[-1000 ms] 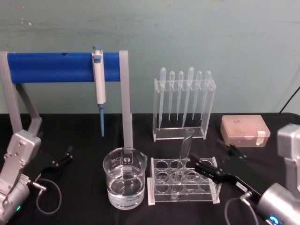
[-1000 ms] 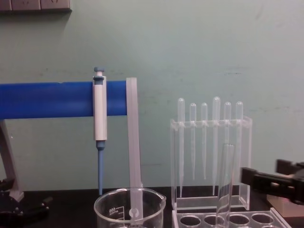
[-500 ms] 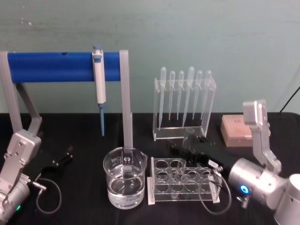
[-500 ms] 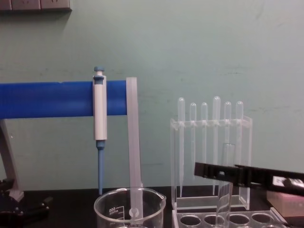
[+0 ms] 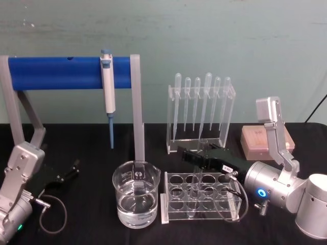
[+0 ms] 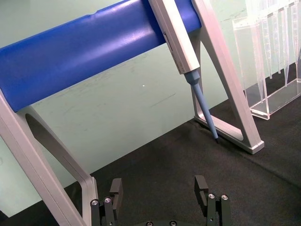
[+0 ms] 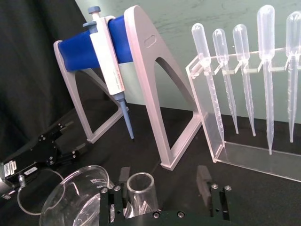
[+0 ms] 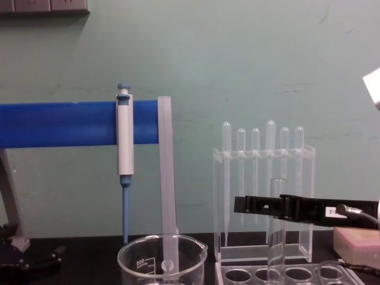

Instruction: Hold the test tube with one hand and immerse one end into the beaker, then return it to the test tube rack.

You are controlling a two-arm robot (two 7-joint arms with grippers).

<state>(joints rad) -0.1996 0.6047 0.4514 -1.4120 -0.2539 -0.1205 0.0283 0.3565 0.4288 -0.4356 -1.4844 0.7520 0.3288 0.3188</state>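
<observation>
Since half a second ago the right gripper has slid farther across the test tube rack, and the test tube now stands straighter than a second ago.

One test tube is present, a clear glass tube with an open rim. Its round bottom sits in a hole on the rack's side nearer the beaker. The right wrist view looks down on the open rim between the jaws, which are spread wide, with the rim close to one finger and well apart from the other. The chest view gives the side: the tube is upright and the black gripper crosses its upper part level. The head view shows the single beaker just beside the rack, part filled with clear liquid.

Behind the rack, six bulb-topped pipettes hang in a clear stand. One white-and-blue micropipette hangs on a blue bar. One pink box lies on the black table.

The left gripper rests low at the table's left, its jaws apart and holding nothing.
</observation>
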